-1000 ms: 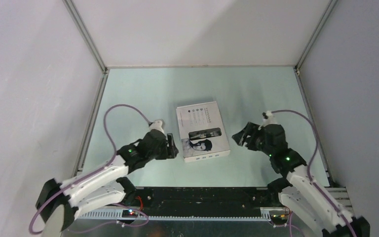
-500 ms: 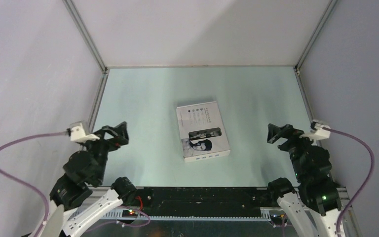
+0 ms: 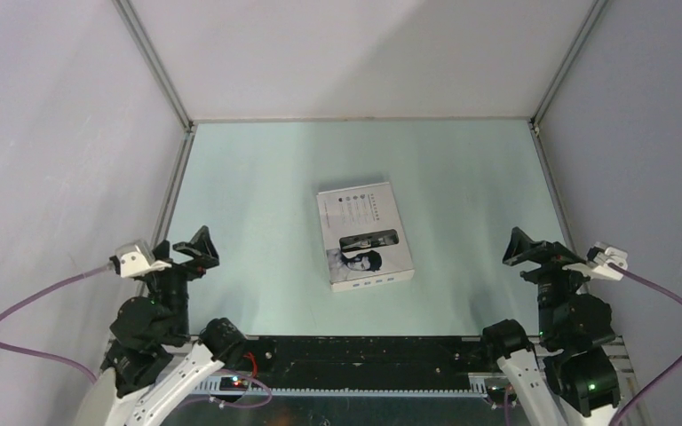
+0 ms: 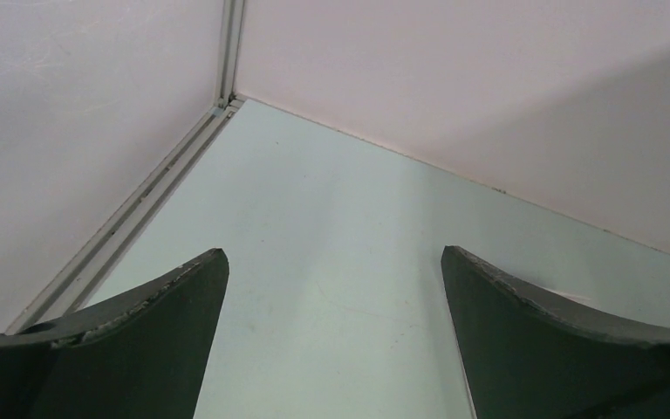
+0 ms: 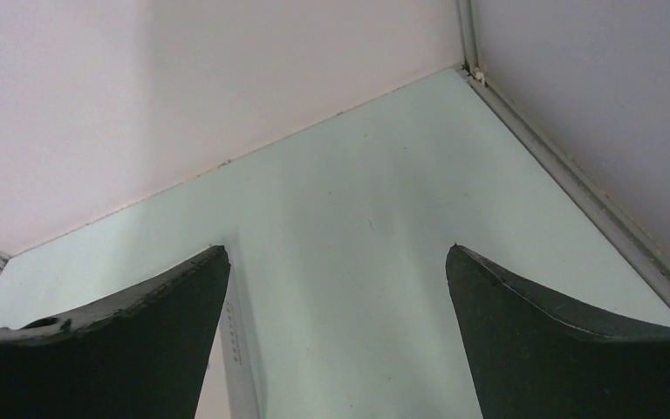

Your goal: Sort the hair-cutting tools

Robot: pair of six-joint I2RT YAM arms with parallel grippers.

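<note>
No hair-cutting tools are in view in any frame. A closed white box (image 3: 364,235) with a printed lid lies flat in the middle of the pale green table (image 3: 266,177). My left gripper (image 3: 183,241) is drawn back to the near left, well clear of the box, and stands open over bare table with nothing between its fingers (image 4: 332,251). My right gripper (image 3: 542,251) is drawn back to the near right, also open and empty (image 5: 337,248). In the right wrist view a strip of the box's side (image 5: 240,349) shows beside my left finger.
White walls enclose the table on the left, back and right, with metal rails (image 3: 167,213) along their feet. The black base bar (image 3: 364,351) of the arms runs along the near edge.
Both grippers were beside the box's left and right sides. They have pulled back and outward to the near corners, and their jaws have opened wider. The box has not moved.
</note>
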